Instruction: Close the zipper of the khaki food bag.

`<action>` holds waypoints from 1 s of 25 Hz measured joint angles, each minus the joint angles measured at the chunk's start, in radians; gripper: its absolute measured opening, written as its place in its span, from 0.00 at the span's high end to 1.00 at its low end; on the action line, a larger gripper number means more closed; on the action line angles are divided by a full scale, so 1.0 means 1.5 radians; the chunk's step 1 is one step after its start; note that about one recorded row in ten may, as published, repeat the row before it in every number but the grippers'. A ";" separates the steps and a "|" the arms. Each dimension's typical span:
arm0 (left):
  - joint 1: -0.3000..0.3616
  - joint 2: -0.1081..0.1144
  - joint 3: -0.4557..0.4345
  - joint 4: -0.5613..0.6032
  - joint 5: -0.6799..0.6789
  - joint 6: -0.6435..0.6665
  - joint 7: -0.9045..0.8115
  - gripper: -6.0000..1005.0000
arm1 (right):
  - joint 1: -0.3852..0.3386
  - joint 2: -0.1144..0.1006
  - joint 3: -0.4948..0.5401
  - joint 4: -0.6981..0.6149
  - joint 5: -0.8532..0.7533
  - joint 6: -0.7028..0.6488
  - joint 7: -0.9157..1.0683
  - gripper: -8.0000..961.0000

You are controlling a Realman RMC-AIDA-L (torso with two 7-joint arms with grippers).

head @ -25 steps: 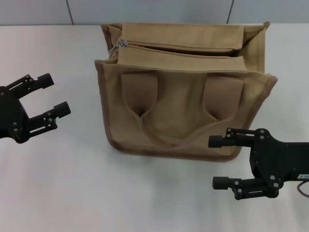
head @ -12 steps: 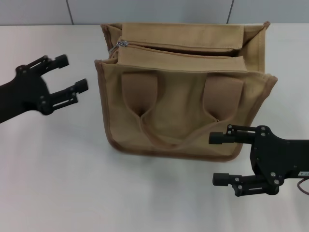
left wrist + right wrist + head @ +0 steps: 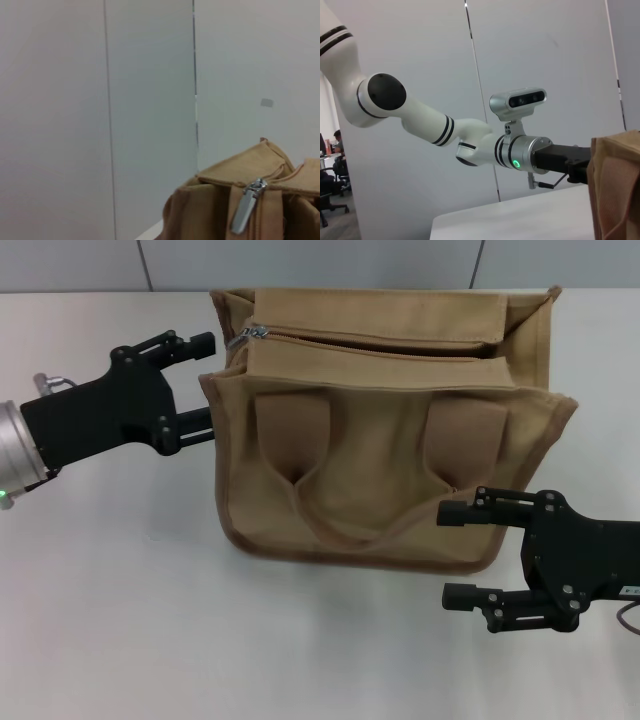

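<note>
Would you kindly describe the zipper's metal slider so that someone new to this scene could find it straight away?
Start at the khaki food bag, the boxy tan tote in the middle of the white table. Along its open top runs the zipper; follow that to the end nearest the left hand. There sits the slider, the only small silver metal piece on the all-tan fabric.

khaki food bag (image 3: 380, 470): matt woven cloth | zipper (image 3: 245, 212) pull: shiny metal | table (image 3: 120, 620): smooth, matt white
</note>
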 joint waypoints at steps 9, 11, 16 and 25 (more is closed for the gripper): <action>-0.011 -0.005 0.008 0.000 -0.004 -0.025 -0.002 0.21 | 0.000 0.000 0.003 0.001 0.000 0.000 -0.001 0.19; -0.010 -0.005 0.008 0.000 -0.006 -0.022 0.000 0.21 | 0.000 0.000 0.004 0.001 0.000 0.000 -0.002 0.19; -0.007 -0.006 0.007 0.001 -0.007 -0.022 0.000 0.36 | -0.002 0.000 0.003 0.003 0.000 0.000 -0.004 0.19; -0.006 -0.009 0.004 0.001 -0.008 -0.021 0.000 0.85 | -0.003 0.000 0.003 0.002 0.000 0.000 -0.004 0.19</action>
